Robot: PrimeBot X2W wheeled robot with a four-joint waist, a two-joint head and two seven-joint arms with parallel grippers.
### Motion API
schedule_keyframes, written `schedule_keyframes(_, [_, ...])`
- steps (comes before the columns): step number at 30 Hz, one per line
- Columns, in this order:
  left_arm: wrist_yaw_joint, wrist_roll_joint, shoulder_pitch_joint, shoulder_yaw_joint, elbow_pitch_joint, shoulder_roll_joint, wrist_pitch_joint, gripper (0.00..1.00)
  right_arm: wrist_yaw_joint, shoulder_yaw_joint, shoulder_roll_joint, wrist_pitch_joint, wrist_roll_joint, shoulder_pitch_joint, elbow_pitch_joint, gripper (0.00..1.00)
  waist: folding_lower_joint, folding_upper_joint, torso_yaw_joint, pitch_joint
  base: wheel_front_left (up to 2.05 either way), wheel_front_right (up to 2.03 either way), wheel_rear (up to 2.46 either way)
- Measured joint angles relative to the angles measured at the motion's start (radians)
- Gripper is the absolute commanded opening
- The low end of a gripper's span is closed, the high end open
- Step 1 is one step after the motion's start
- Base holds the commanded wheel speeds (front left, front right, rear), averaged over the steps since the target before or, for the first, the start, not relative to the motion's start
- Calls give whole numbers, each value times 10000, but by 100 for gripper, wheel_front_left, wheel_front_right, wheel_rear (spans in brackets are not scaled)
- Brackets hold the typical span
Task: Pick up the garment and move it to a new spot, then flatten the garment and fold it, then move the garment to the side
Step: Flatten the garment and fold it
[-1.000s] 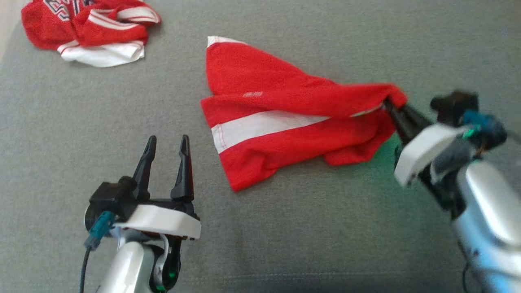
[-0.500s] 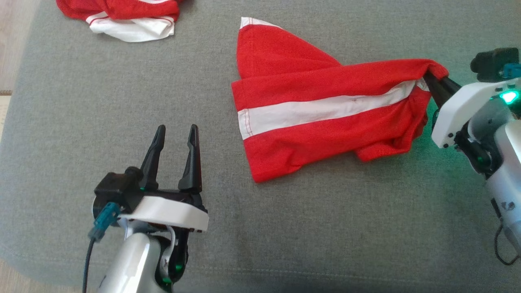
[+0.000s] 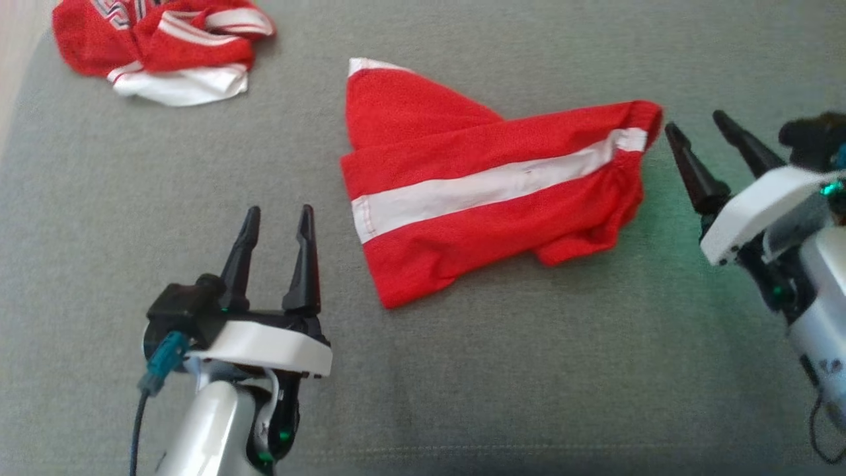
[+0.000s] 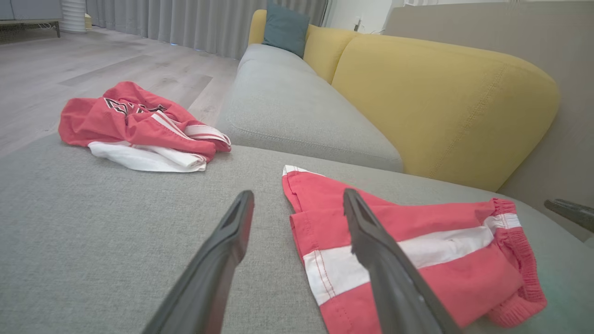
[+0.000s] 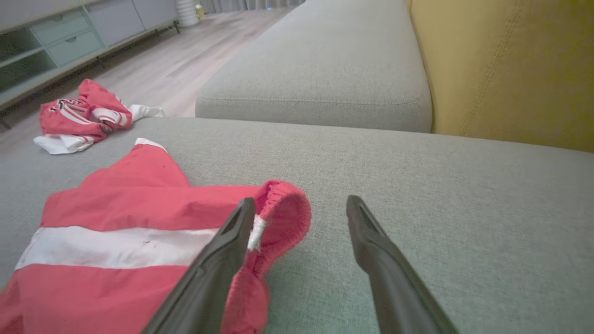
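As laid on the grey sofa cushion, found red shorts near its middle, flat but rumpled. Runs lengthwise left to right, slightly tilted, white stripe along the length. Points elastic waistband at the right gripper, leg hem toward the left gripper. Found right gripper spread wide and empty, tips just beside the waistband. Found left gripper likewise wide, empty, near the hem. Noted second red-and-white garment bunched at the cushion's far left corner. Noted yellow backrest, teal pillow, wood floor, curtains beyond.

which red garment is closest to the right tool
The red shorts with the broad white stripe; the crumpled jersey lies far off across the grey cushion.
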Motion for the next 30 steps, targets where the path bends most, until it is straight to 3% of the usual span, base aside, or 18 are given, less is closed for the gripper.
schedule_keyframes(7, [4, 90, 328, 201, 90, 0, 0, 100, 0, -704, 639, -1298, -713, 846, -598, 100, 0, 0, -450, -556, 0, 0, 0])
schedule_keyframes(14, [105, 263, 840, 568, 132, 2, 0, 100, 0, -2414, 1797, -2178, -2395, 2009, -1118, 100, 0, 0, -734, -1230, 0, 0, 0])
schedule_keyframes(21, [364, 355, 1880, 784, -56, 10, 0, 100, 0, -4050, 3396, -2290, -3950, 3454, -2163, 100, 0, 0, -820, -1851, 0, 0, 0])
schedule_keyframes(30, [504, 445, 2224, 763, -109, 10, 0, 100, 0, -4663, 4284, -2151, -5087, 4938, -2968, 100, -1, 0, -699, -2257, 0, 0, 0])
